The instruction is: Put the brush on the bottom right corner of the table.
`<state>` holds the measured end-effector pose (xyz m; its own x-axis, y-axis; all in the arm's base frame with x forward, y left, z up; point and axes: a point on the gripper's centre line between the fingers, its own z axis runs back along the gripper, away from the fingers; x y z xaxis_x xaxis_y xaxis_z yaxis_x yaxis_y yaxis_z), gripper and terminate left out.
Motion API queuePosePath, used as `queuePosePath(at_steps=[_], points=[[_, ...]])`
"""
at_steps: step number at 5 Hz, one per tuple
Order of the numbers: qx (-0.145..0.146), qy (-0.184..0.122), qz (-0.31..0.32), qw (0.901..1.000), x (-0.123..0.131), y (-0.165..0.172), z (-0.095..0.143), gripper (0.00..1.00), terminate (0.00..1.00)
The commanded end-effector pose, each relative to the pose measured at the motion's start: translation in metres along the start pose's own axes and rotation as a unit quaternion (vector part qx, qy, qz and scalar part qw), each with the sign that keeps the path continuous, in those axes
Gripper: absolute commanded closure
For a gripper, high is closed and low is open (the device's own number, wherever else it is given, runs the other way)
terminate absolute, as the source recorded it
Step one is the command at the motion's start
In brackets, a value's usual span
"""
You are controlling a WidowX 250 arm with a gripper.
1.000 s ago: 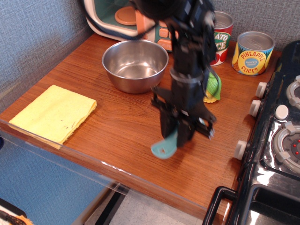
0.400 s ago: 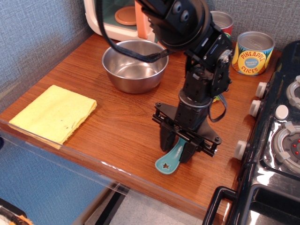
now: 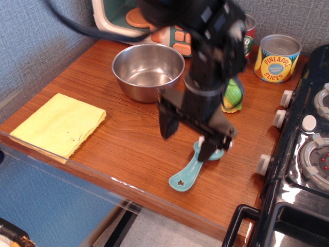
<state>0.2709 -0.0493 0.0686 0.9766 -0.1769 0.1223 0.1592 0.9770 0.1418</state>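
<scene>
- Now the brush [image 3: 191, 171] lies flat on the tabletop [image 3: 123, 139], near the clear front edge and toward the stove side.
- Its teal paddle handle, with the star-shaped hole, points toward the front edge; the head end lies farther back, partly hidden behind one finger of the claw.
- Above it, the claw [image 3: 187, 138] hangs with its two black fingers spread wide apart and nothing between them.
- One finger [image 3: 167, 122] stands well to the left of the brush; the other comes down just over the brush's head end, and whether it touches the brush cannot be told.
- So the brush sits below and slightly in front of the open span, with its handle sticking out toward the front edge past the fingertips.
- Behind the claw, a steel bowl [image 3: 148, 70] sits on the tabletop, apart from the brush.
- Partly hidden by the arm, the green-and-yellow toy corn [image 3: 232, 96] lies behind the claw.
- A yellow cloth [image 3: 59, 123] lies folded near the left front corner, well apart from the brush.
- At the back stand a pineapple can [image 3: 278, 57] and a red can [image 3: 249, 32] partly behind the arm, beside a toy microwave [image 3: 115, 18].
- Along the right edge runs the black toy stove [image 3: 303, 154], near the brush but not touching it.
</scene>
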Motion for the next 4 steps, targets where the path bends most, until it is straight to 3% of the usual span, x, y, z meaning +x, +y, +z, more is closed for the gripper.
queuePosePath(at_steps=[1, 2, 3, 4], points=[[-0.015, -0.005, 0.026, 0.9995, -0.0107, 0.0264, 0.0283, 0.00, 0.00], [-0.032, 0.014, 0.001, 0.9994, -0.0114, 0.0287, 0.0206, 0.00, 0.00], [-0.032, 0.014, 0.001, 0.9994, -0.0114, 0.0287, 0.0206, 0.00, 0.00], [-0.032, 0.014, 0.001, 0.9994, -0.0114, 0.0287, 0.0206, 0.00, 1.00]])
